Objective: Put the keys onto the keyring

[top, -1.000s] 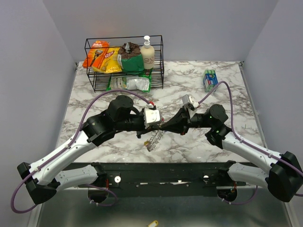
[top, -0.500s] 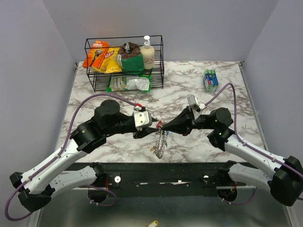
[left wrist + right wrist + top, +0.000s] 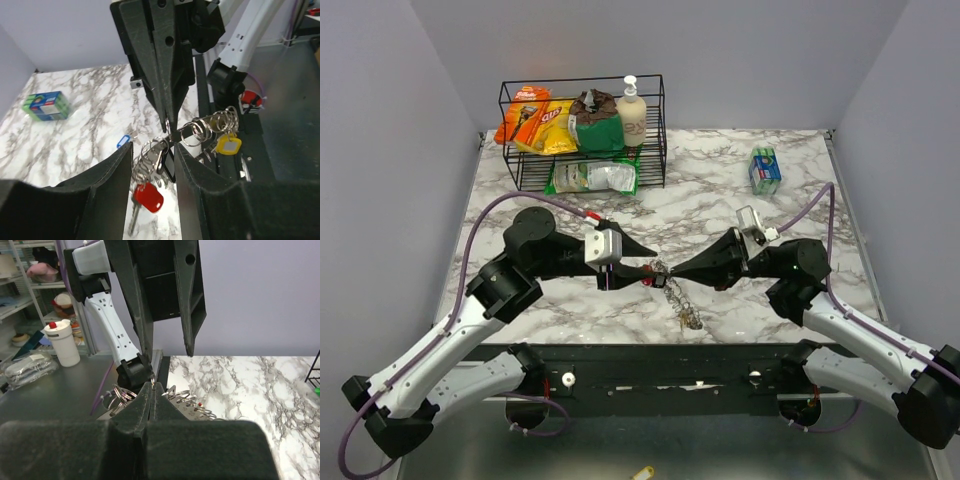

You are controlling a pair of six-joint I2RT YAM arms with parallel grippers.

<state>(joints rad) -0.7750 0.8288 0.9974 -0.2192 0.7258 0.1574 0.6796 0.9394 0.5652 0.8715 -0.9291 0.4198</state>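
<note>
Far back, rack (image 3: 654,150) holds snack bags (image 3: 542,122); right jaws pinch keyring (image 3: 661,273), left jaws apart.

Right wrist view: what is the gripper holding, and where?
The right gripper is shut on the thin silvery wire keyring, pinching its wire at the fingertips; the coloured-tag metal keys hang off it. The left gripper is open around them.

Surface (image 3: 720,195): white marble pattern, grey veining.
Far left: black wire rack (image 3: 532,172) stands on it, loaded with snack bags (image 3: 535,120) and a pump bottle (image 3: 632,112).
Far right: blue-green box (image 3: 764,170), well apart from the rack.
Left wrist view: one blue-tagged key (image 3: 124,141) lies flat on the marble.
</note>
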